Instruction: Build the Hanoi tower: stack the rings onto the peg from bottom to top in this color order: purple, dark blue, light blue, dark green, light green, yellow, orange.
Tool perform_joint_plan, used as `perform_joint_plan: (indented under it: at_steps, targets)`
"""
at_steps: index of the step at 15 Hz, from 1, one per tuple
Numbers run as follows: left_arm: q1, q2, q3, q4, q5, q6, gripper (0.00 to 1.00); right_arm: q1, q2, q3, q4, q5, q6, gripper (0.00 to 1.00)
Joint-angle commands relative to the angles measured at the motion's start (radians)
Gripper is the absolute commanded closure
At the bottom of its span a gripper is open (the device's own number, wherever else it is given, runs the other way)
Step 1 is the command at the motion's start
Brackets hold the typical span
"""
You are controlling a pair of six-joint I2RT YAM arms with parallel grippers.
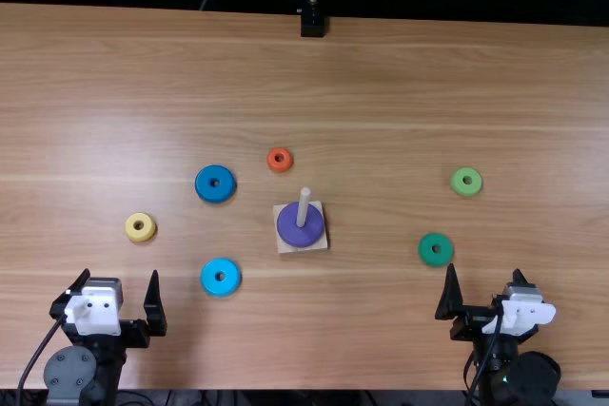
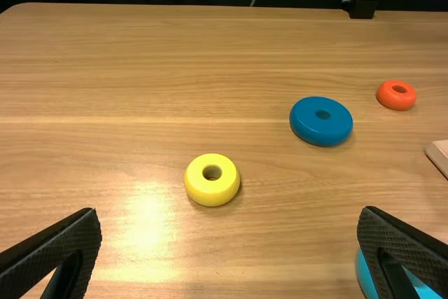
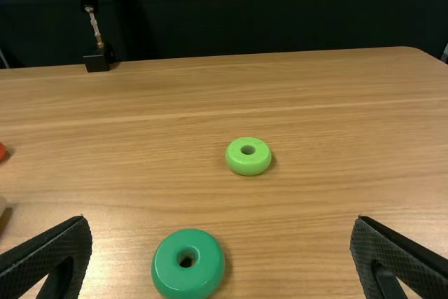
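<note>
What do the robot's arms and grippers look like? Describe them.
The left arm and right arm are black, each with a thin black cable and a round joint cover, the left one greyer. The left gripper and right gripper each have a white block and two black, tapered, textured fingers.

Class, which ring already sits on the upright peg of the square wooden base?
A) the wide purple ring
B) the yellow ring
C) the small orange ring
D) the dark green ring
A: the wide purple ring lies on the square wooden base with the pale upright peg rising through it.
</note>
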Motion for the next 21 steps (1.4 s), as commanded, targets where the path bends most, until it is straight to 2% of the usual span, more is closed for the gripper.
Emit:
perform_joint_plan:
  at_steps: [1,2,4,6,7,8,10,13,16,19,21]
  targets:
    - [-0.001,-0.011,-0.111,-0.064,0.007,0.002,0.00,-0.009,-0.013,-0.062,-0.070,-0.004,-0.005,0.00]
    - [-0.006,-0.011,-0.111,0.001,0.008,0.002,0.00,-0.009,-0.013,-0.062,-0.070,-0.004,-0.005,0.00]
    - [0.000,0.067,-0.090,0.188,0.042,0.002,0.00,-0.009,-0.013,-0.062,-0.070,-0.004,-0.005,0.00]
    - [-0.001,0.143,0.091,0.216,0.055,0.004,0.00,-0.009,-0.013,-0.062,-0.070,-0.004,-0.005,0.00]
    - [-0.006,0.218,0.188,0.200,0.075,0.017,0.00,-0.009,-0.013,-0.062,-0.070,-0.004,-0.005,0.00]
    - [-0.006,0.291,0.277,0.161,0.082,0.015,0.00,-0.009,-0.013,-0.062,-0.070,-0.004,-0.005,0.00]
    - [-0.024,0.416,0.472,0.014,0.069,0.019,0.00,-0.009,-0.013,-0.062,-0.070,-0.004,-0.005,0.00]
    - [-0.028,0.713,0.769,-0.154,0.067,0.015,0.00,-0.009,-0.013,-0.062,-0.070,-0.004,-0.005,0.00]
    - [-0.023,0.985,1.007,-0.275,0.097,0.013,0.00,-0.009,-0.013,-0.062,-0.070,-0.004,-0.005,0.00]
    - [-0.034,1.219,1.183,-0.393,0.101,0.013,0.00,-0.009,-0.013,-0.062,-0.070,-0.004,-0.005,0.00]
    - [-0.066,1.384,1.272,-0.494,0.102,0.015,0.00,-0.009,-0.013,-0.062,-0.070,-0.004,-0.005,0.00]
